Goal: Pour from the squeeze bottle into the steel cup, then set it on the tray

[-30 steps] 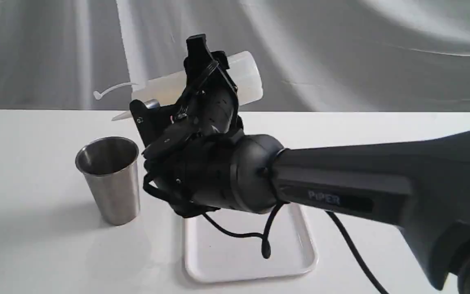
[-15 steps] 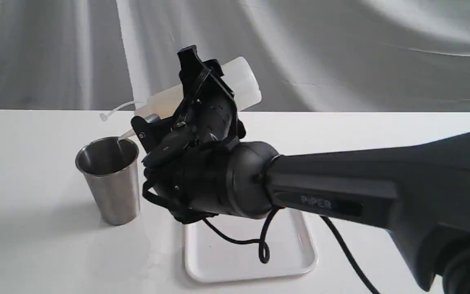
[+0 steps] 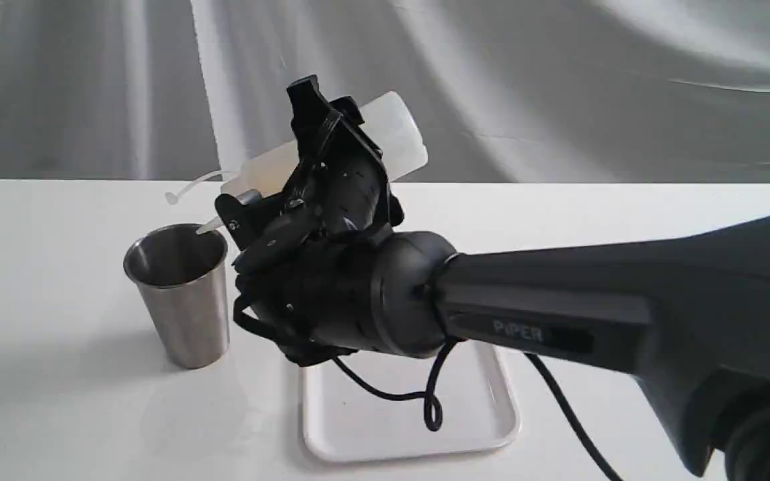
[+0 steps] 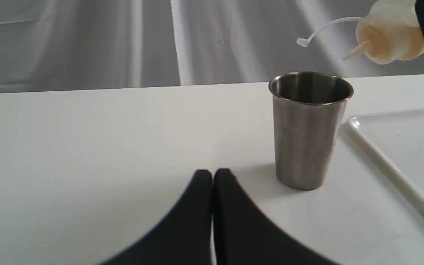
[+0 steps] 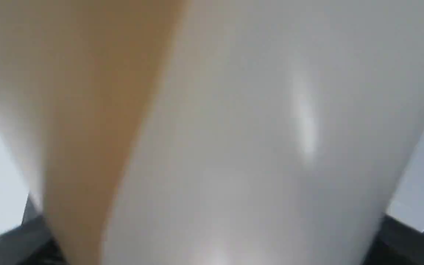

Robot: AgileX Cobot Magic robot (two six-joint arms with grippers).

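The squeeze bottle [image 3: 402, 130] is tipped steeply, its base up to the right and its nozzle down to the left. My right gripper [image 3: 270, 152] is shut on its body. The nozzle tip sits just over the near-right rim of the steel cup [image 3: 181, 300], which stands upright on the table. Amber liquid has pooled toward the bottle's [image 4: 388, 38] neck, and the cap strap hangs free. In the right wrist view the bottle [image 5: 256, 140] fills the picture. The tray [image 3: 371, 431] lies flat under my right wrist. My left gripper [image 4: 212, 176] is shut and empty, held well above the table short of the cup [image 4: 309, 129].
A black cable [image 3: 430, 407] loops down from the right wrist over the tray. The tray's rim [image 4: 385, 162] lies close beside the cup. A grey draped backdrop [image 3: 592, 87] stands behind the white table [image 3: 44, 401].
The right gripper has tipped the bottle further and lowered it, bringing the nozzle from above and behind the cup down to its rim. In the last half second it barely moved.
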